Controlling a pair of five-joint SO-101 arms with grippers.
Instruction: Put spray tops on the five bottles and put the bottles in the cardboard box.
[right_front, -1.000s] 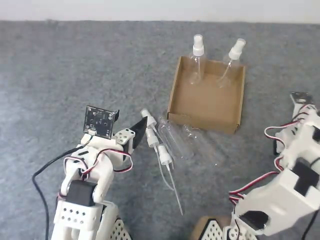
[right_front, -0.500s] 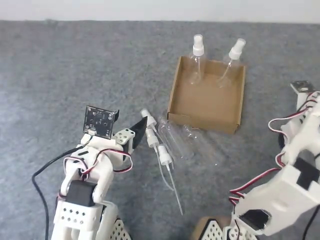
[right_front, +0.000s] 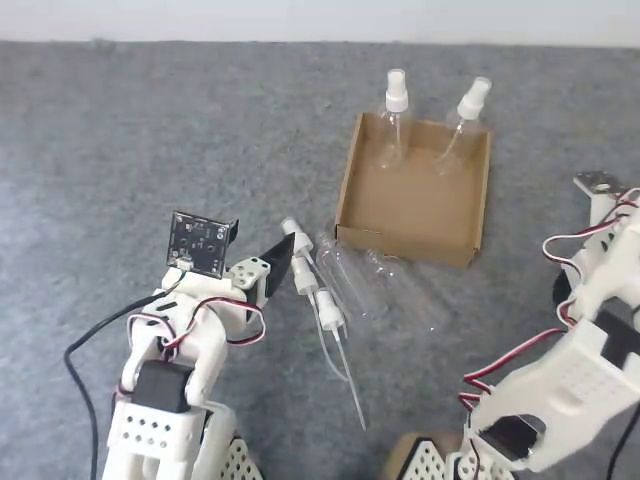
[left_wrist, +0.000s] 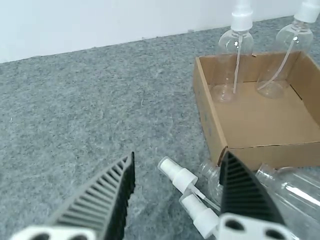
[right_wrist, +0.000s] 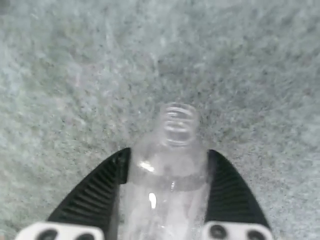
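- My right claw is clamped on an uncapped clear bottle near the grey mat's right edge.
- My left claw gapes wide, gripping nothing, over loose spray tops mid-mat.
- Two capped bottles stand against the cardboard box's far wall; two bare bottles lie just beside its near wall.

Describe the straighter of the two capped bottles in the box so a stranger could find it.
Find the open brown cardboard box on the grey carpet. Two clear plastic bottles with white spray tops stand at its far wall; yours is the upright bottle toward the left arm's side; its neighbour leans.
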